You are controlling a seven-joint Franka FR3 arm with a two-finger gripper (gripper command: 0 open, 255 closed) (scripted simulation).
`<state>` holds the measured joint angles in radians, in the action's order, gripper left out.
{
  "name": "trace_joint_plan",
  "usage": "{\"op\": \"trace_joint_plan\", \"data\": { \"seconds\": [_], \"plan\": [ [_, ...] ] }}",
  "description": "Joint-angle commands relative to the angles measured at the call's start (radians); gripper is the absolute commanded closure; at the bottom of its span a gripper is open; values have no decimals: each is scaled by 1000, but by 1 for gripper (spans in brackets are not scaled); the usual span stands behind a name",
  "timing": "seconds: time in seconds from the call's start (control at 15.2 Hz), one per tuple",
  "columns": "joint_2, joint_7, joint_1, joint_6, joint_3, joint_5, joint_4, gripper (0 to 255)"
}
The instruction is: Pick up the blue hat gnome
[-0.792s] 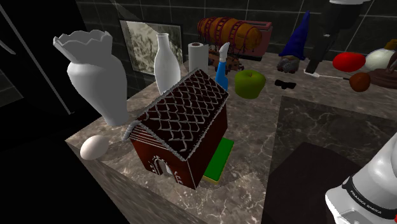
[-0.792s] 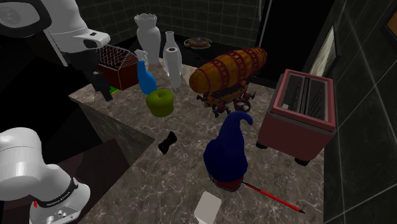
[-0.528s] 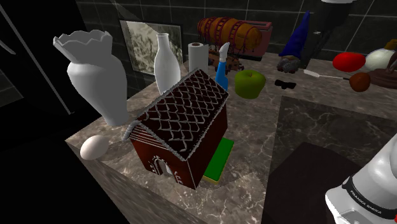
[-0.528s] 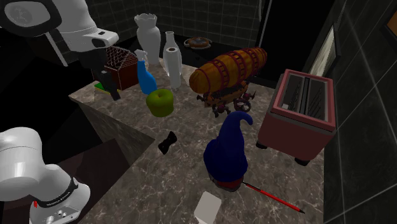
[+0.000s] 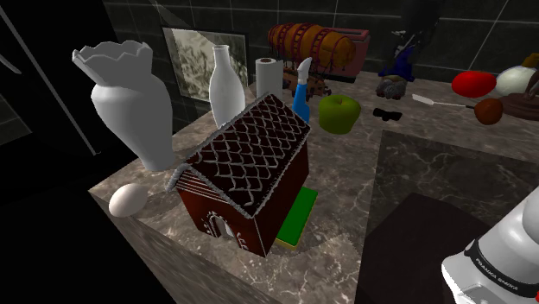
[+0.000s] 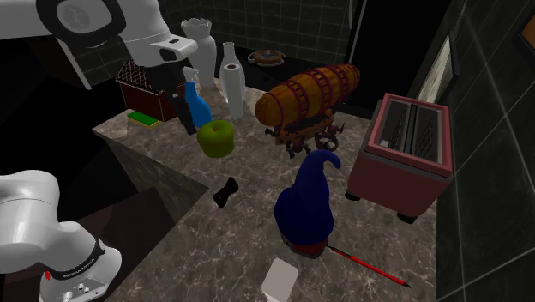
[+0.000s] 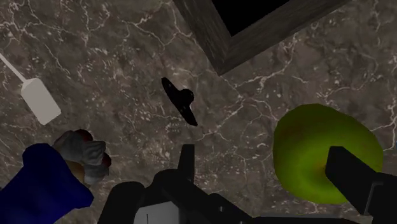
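i have the hand [image 7: 261, 159] hanging over the counter [image 7: 127, 44], its fingers [image 7: 353, 181] spread wide with nothing clasped. the apple [image 7: 318, 153] sits on the stone under the hand, close by one finger and partly in the gap (neither finger touches it).

the gnome [image 6: 307, 206] is off past the other finger, well apart from the hand, standing upright on the counter. from the wrist i catch the edge of its blue hat and its grey beard. between the hand and the gnome lies a small black bow [image 6: 225, 192], flat on the stone and touching neither. beyond the gnome from the hand lies a spatula [image 7: 39, 102], its white blade near the gnome's base.

in the second exterior view the hand hangs just in front of the spray bottle [image 6: 201, 111]. the gingerbread house [image 6: 141, 90] is behind the hand and the apple just beside it. the airship [image 6: 307, 93] stands past the apple from the hand, and the toaster [image 6: 410, 150] is farther off still, beside the gnome. in the shoulder view the hand's dark shape overlaps the top of the gnome's hat.
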<state>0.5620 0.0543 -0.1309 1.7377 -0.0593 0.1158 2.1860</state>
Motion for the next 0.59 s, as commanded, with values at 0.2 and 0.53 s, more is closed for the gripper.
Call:
{"op": "trace_joint_plan", "data": {
  "seconds": [0.2,0.53],
  "plan": [
    [-142,95,-65,46,9,47,-135,0],
    [-264,184,-123,72,26,92,-268,0]
  ]
}}
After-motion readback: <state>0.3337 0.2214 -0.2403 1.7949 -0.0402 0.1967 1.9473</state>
